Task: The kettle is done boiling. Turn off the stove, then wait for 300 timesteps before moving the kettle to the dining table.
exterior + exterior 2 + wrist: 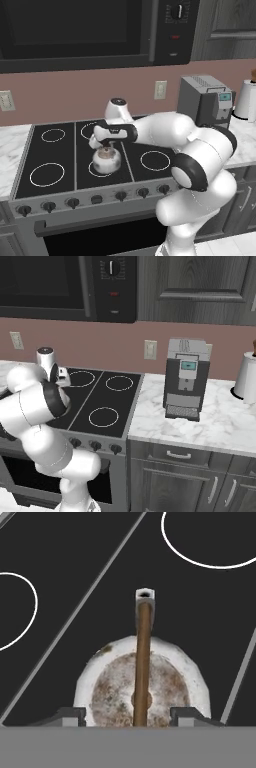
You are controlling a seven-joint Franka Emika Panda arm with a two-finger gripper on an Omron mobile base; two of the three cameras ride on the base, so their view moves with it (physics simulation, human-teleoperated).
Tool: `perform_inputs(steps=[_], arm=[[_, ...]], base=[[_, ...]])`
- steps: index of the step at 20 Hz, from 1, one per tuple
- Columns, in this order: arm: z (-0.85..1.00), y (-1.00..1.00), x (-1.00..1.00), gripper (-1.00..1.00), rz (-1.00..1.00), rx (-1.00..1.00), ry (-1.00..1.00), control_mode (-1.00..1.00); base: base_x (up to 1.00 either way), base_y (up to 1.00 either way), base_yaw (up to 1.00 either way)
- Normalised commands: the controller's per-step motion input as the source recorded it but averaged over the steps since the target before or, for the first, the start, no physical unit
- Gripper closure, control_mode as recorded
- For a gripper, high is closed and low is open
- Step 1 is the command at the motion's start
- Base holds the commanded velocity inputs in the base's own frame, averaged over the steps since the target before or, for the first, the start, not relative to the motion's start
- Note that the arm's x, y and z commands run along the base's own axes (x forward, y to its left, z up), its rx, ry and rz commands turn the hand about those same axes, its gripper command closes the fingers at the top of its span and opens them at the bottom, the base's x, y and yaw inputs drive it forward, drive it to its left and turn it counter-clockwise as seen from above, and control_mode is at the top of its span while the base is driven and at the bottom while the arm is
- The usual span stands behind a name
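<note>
The kettle (106, 160) is small and silvery-white and sits on the front middle ring of the black glass stove (50, 155). My gripper (106, 145) hangs straight above it, pointing down. In the hand view the kettle's lid (110, 682) lies just below me, and the thin brown handle (143, 642) runs up between my fingertips. The gripper (130, 714) is open, with a gap between the handle and each finger. The short spout (144, 594) points away from the hand. Dark knobs (72, 202) line the stove's grey front. The dining table is out of view.
A black microwave (75, 30) hangs over the stove (117, 401). On the marble counter (220, 426) to the right stand a grey coffee machine (186, 378) and a white paper towel roll. The other burner rings are bare.
</note>
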Motion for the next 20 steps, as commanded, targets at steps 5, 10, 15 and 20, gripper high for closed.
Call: perform_inputs(steps=[5,10,15,20], arm=[[-0.02,0.00,0.02,1.00,0.00,0.00,0.02,-1.00],[0.00,0.00,0.00,1.00,0.00,0.00,0.01,-1.00],[0.00,0.00,0.00,1.00,0.00,0.00,0.00,-1.00],[0.15,-0.03,-0.09,1.00,-0.02,0.00,0.00,-1.00]], base=[[0.00,0.00,0.00],[0.00,0.00,0.00],[0.00,0.00,0.00],[0.00,0.00,0.00]])
